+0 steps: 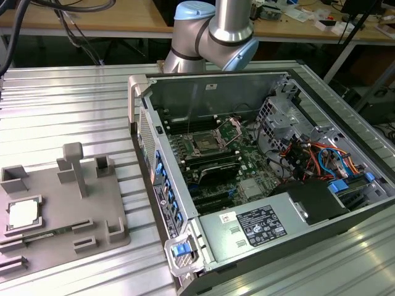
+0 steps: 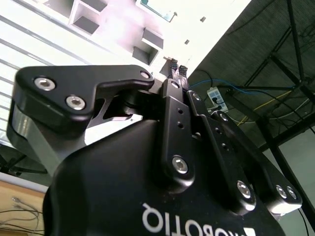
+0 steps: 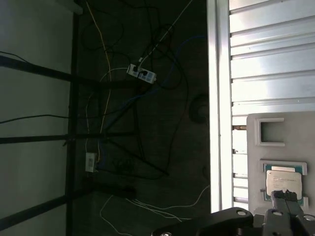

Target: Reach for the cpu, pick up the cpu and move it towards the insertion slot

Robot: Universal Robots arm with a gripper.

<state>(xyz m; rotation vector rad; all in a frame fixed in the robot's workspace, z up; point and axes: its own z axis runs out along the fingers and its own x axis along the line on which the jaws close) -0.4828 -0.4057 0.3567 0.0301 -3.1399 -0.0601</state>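
- While the cpu (image 1: 23,214) lies flat in its framed recess on the grey fixture plate (image 1: 62,209), nothing touches it in the exterior view; shiny whitish top, darker rim.
- The fixture plate sits on the ribbed aluminium table (image 1: 62,105), at the exterior view's left, just beside the open computer case (image 1: 216,92).
- The insertion slot (image 1: 202,146) is inside the case on the green motherboard (image 1: 247,160): dark square socket with a silvery frame, well apart from the cpu.
- Black memory slots (image 1: 216,169) lie just beside the socket. The power supply (image 1: 259,225) with a label fills the near corner of the case.
- Arm (image 1: 216,31): silver and pale-blue joint behind the case, at the top of the exterior view.
- Gripper (image 2: 177,69) in the second wrist view: black body, and the two ribbed fingertips (image 2: 173,67) stand side by side, pressed together or very nearly. Nothing is held between them.
- In the first wrist view the gripper (image 3: 284,195) lines up with the cpu (image 3: 283,179), its tips overlapping the chip's edge in the picture. How far above it they are, I cannot tell.
- The same view shows the fixture plate (image 3: 300,137) with a U-shaped block (image 3: 269,132) near the cpu recess, and the table (image 3: 270,49) edge beside it.
- A power strip (image 3: 141,73) with loose cables lies on the dark floor past the table edge, seen in both wrist views.
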